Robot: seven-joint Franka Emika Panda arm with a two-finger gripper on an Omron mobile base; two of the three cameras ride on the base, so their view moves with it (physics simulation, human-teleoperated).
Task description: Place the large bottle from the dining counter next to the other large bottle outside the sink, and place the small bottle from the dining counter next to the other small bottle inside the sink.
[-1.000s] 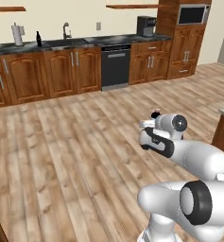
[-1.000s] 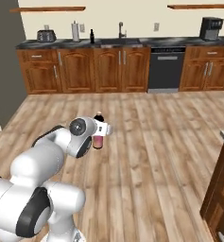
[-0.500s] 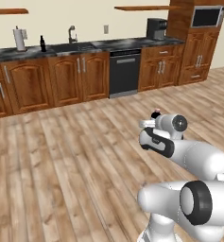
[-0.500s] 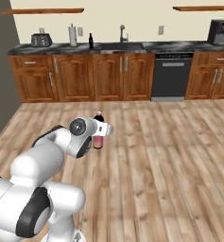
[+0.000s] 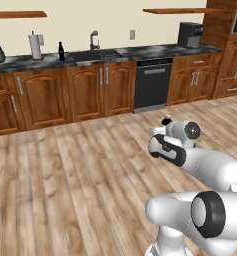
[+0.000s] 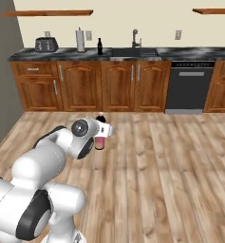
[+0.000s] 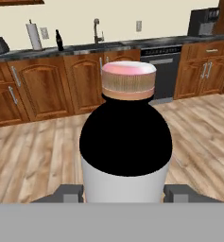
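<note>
Your pincer (image 7: 123, 191) is closing partway around the large bottle (image 7: 126, 146), fingers flanking its whitish body, carrying it above the floor. It's probably rigid, smooth plastic, liquid-heavy, so you're gripping sensibly at mid-body. Farther off, the other large bottle (image 6: 99, 46) is standing on the surface left of the sink (image 6: 133, 51), though it's tiny here.

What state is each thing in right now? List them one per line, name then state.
hand: closed on the large bottle, carried above the wood floor.
large bottle: upright in the hand, off the floor, capped.
other large bottle: standing upright on the far counter, left of the sink.
sink: faucet upright, inside of the basin too far to tell.
dishwasher: door shut.
cabinet doors: all shut.
</note>
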